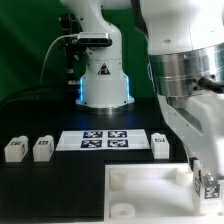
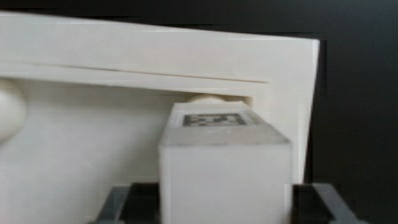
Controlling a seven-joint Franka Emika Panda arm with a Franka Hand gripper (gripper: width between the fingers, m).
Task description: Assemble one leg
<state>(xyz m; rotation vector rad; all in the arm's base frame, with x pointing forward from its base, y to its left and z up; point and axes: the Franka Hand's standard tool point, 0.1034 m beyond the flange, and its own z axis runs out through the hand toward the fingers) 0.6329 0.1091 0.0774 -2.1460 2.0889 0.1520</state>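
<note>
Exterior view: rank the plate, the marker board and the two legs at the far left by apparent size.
1. Plate, though it sits nearest the camera.
2. Marker board.
3. The two legs: alike, no ranking between them.

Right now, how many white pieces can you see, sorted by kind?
Plate: 1
Legs: 4, one at the plate's corner
Marker board: 1
Total: 6

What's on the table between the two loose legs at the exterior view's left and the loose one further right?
The marker board, lying flat between the left pair and the right leg; the exterior view shows it.
</note>
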